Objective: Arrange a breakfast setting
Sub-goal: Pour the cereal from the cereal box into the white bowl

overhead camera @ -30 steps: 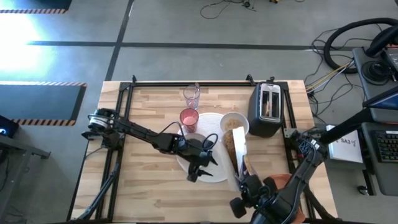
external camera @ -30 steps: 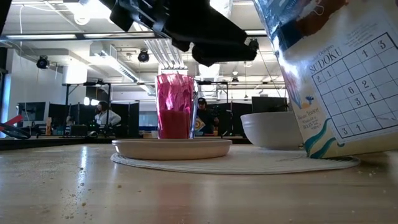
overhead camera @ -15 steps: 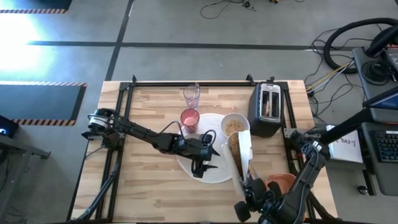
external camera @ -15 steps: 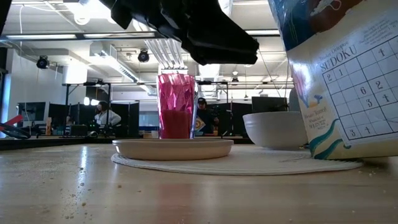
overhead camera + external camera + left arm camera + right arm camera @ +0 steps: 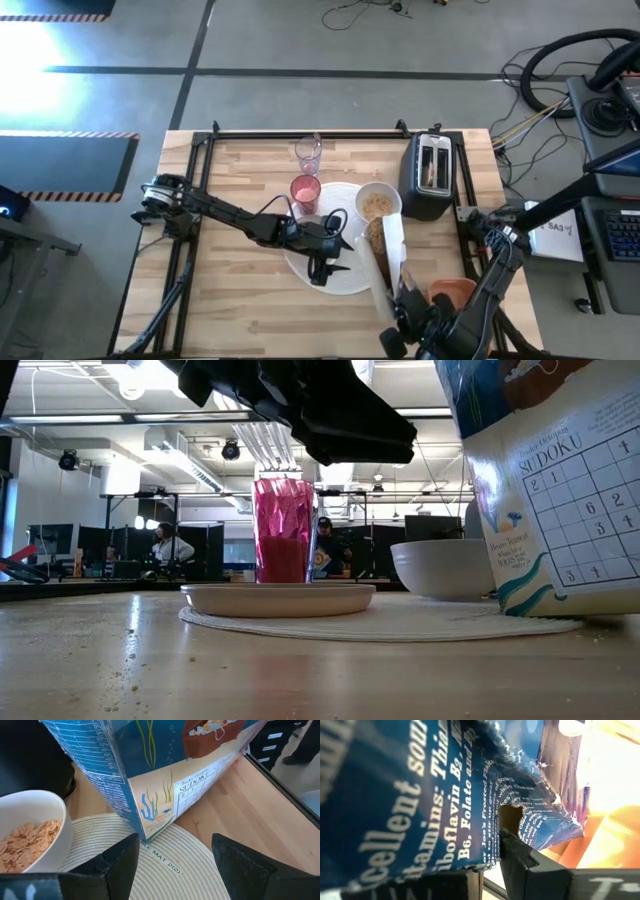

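A blue cereal box [image 5: 388,245] stands tilted on the large white round mat [image 5: 380,622], and my right gripper [image 5: 400,300] is shut on its top end. Just beyond the box, the small white bowl [image 5: 378,200] holds flakes. My left gripper [image 5: 172,865] hovers open above the mat, pointing at the box's lower corner [image 5: 144,836] and touching nothing. On the mat's left part rests the smaller pale plate [image 5: 278,598], with the pink tumbler [image 5: 283,530] behind it. The clear glass [image 5: 308,153] stands farther back. My right gripper pinches the box's torn top edge [image 5: 512,827] between its two fingers [image 5: 535,865], coming steeply from above at the box's near end. The box [image 5: 550,490] is tilted, with its lower edge [image 5: 560,610] on the mat.
The black toaster [image 5: 428,175] stands at the far right, close to the bowl. An orange-red tray [image 5: 455,292] lies by the right arm near the front edge. Bare wood spreads over the table's left half [image 5: 230,190]. Crumbs dot the near tabletop [image 5: 130,650].
My left gripper has swung its fingers round toward the table's right, staying over the mat and open. The cereal box, still held by my right gripper, has shifted slightly toward the table's right edge, with its lower edge still on the mat.
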Robot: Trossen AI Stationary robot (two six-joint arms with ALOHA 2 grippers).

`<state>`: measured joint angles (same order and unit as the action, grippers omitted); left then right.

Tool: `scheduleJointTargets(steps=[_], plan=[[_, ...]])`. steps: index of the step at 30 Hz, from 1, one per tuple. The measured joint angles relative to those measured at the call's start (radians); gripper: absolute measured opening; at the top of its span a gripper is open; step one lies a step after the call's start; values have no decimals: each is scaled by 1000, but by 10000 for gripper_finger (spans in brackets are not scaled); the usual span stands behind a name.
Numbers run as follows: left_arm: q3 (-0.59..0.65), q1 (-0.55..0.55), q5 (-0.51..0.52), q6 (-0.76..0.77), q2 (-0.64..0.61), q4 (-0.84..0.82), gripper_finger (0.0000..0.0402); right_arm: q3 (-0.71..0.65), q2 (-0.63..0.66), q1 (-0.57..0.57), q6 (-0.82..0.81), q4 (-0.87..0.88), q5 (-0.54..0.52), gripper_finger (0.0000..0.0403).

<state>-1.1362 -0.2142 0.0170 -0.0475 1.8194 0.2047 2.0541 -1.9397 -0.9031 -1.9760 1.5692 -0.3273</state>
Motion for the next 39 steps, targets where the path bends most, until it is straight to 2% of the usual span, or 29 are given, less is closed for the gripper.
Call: scheduleJointTargets(steps=[4, 12, 19, 23, 28, 34, 39], plan=[[0, 0, 0, -2, 0, 2, 233, 0, 25, 2, 30, 1, 9, 53], [-15, 0, 0, -3, 0, 4, 233, -1, 49, 6, 83, 0, 6, 117], [-22, 3, 0, -3, 0, 3, 233, -4, 51, 6, 64, 1, 29, 134], [-26, 13, 2, -7, 0, 3, 233, -4, 51, 7, 56, 2, 29, 125], [-29, 47, 35, -60, -1, 34, 233, -7, 52, 9, 54, 0, 29, 86], [-29, 96, -110, -101, 0, 91, 233, -8, 52, 9, 50, 3, 30, 32], [-28, 112, -179, -101, 0, 164, 233, -8, 52, 9, 66, 3, 30, 25]])
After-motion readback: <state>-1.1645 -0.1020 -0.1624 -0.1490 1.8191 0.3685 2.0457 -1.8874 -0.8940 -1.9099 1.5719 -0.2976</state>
